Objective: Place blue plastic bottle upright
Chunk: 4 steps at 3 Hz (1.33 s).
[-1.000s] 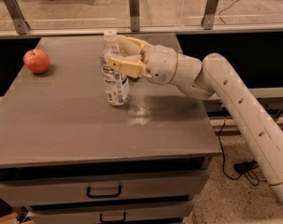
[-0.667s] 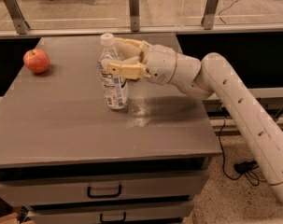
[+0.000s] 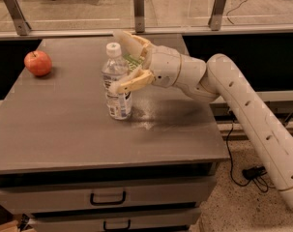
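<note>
Camera view: nearest the lens, the grey metal drawer [image 3: 107, 197] with a dark pull handle sits below the front edge of the grey rectangular worktop [image 3: 64, 129].

On the worktop, right of centre, the small clear blue plastic bottle [image 3: 118, 103] with a white screw cap stands upright, its base flat on the surface and its white and pale blue label facing the lens.

The beige two-finger gripper [image 3: 114, 61] is positioned at the bottle from the right. It is released, with the fingers spread wide. One finger [image 3: 131, 83] crosses in front of the bottle body at mid-height. The other reaches behind the bottle at cap level. Whether either finger touches the bottle cannot be determined.

The white jointed robot arm [image 3: 242, 105] extends from the gripper toward the lower right.

The round red apple [image 3: 38, 63] rests at the far left of the worktop, well apart from the bottle.

Behind the worktop, grey metal posts [image 3: 139, 5] stand along a rail.
</note>
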Each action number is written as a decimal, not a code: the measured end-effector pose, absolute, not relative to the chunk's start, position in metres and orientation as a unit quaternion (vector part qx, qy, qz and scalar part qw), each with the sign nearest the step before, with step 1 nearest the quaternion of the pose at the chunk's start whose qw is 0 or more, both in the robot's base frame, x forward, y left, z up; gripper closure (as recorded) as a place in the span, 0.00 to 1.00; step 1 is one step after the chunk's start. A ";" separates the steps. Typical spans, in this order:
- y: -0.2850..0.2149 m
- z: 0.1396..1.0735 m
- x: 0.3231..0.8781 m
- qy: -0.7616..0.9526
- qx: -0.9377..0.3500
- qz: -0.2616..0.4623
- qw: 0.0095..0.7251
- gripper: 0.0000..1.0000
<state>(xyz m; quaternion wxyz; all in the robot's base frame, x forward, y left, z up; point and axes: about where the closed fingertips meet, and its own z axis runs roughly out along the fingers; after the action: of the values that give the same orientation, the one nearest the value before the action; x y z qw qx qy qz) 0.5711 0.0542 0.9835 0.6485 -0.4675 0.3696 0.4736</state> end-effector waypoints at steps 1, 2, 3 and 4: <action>0.054 0.984 0.571 0.370 -0.468 0.474 0.648 0.00; 0.051 0.986 0.571 0.377 -0.472 0.468 0.645 0.00; 0.009 1.001 0.574 0.410 -0.485 0.432 0.640 0.00; -0.063 1.042 0.582 0.457 -0.489 0.347 0.657 0.00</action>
<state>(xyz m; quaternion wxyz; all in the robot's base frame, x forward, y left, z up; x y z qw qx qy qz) 0.5818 -0.0631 1.0415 0.6571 -0.4894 0.4566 0.3467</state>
